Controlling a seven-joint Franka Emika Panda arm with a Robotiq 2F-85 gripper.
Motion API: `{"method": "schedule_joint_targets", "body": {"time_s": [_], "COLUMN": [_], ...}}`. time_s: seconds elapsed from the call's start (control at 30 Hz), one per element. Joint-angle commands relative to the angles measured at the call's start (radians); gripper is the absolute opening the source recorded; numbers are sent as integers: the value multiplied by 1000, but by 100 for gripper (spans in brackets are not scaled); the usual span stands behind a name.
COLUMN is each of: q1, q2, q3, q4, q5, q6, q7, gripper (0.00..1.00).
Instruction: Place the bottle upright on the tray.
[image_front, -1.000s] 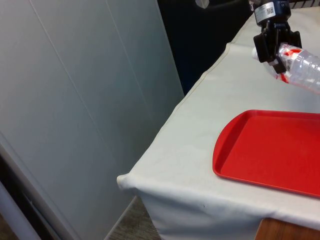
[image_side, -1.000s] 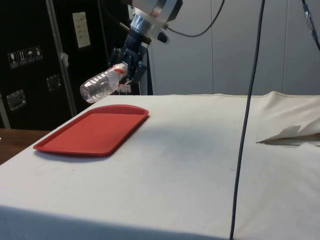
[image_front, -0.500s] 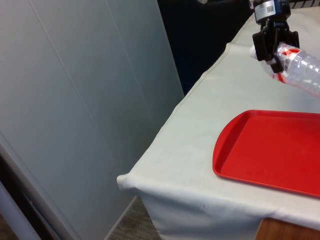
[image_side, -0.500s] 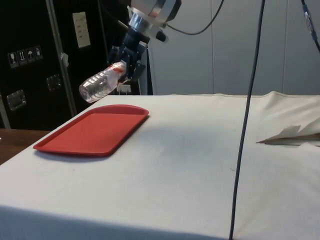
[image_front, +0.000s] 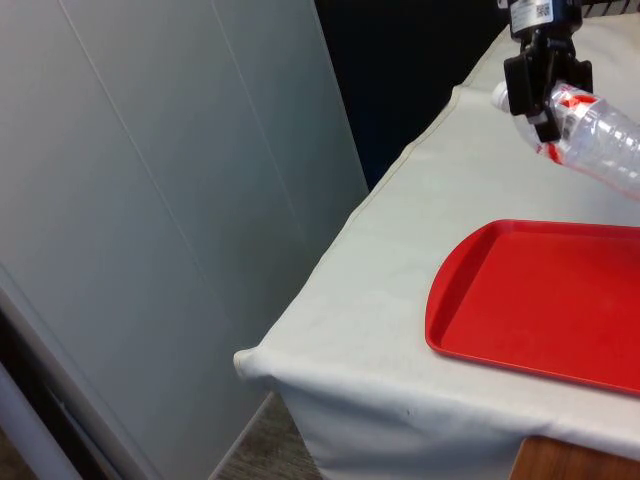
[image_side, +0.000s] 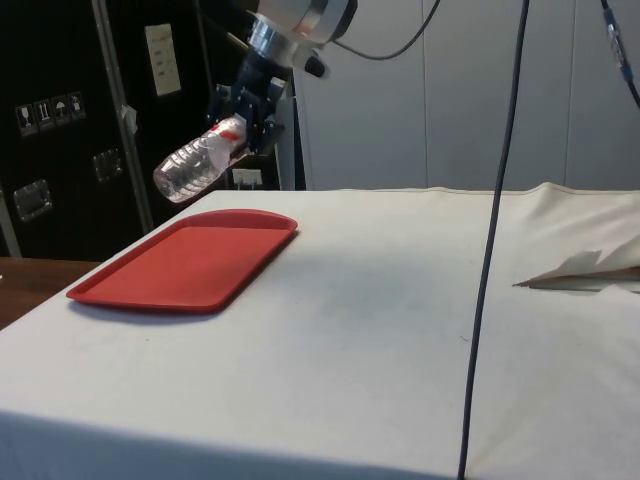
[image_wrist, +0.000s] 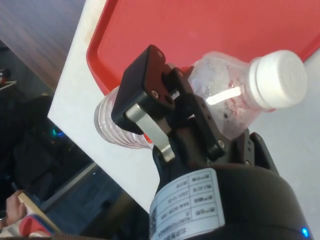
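Up above the surface (image_side: 400, 300), the gripper (image_front: 541, 80) (image_side: 243, 106) (image_wrist: 165, 117) is clamped on the clear plastic bottle (image_front: 590, 135) (image_side: 190, 165) (image_wrist: 220, 95) just below its white cap (image_wrist: 278, 80) (a red label sits right at the fingers). So the bottle hangs in the air, tilted with its base lower than the cap, reaching out from the gripper over the far end of the red tray (image_front: 540, 305) (image_side: 185, 265) (image_wrist: 200, 25), which has nothing on it.

Clear bottle (image_side: 195, 166) with white cap and red label, red tray (image_side: 185, 262), white cloth (image_side: 400, 330), black fingers (image_wrist: 145, 95)
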Motion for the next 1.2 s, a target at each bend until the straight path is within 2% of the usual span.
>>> {"method": "schedule_joint_targets", "body": {"time_s": [0.0, 0.17, 0.2, 0.23, 0.43, 0.47, 0.5, 0.77, 0.8, 0.83, 1.0, 1.03, 1.07, 1.1, 1.17], "q1": [11, 13, 2, 13, 17, 5, 17, 22, 9, 22, 25, 25, 11, 26, 27], "q2": [8, 10, 3, 10, 12, 4, 12, 13, 5, 13, 15, 15, 6, 16, 16], "q3": [-10, -6, 5, -5, -4, 9, -4, -4, 12, -4, -5, -5, 13, -6, -7], "q4": [1, 5, 5, 5, 7, 7, 6, 4, 7, 4, 4, 3, 7, 3, 3], "q5": [-18, -56, -39, -61, -101, -85, -107, -158, -142, -162, -181, -186, -170, -194, -202], "q6": [16, 44, 30, 49, 82, 69, 87, 135, 123, 139, 163, 168, 157, 177, 187], "q7": [21, 40, 19, 43, 60, 39, 63, 79, 57, 80, 81, 82, 59, 83, 83], "gripper": [0, 0, 0, 0, 0, 0, 0, 0, 0, 0, 0, 0, 0, 0, 0]}}
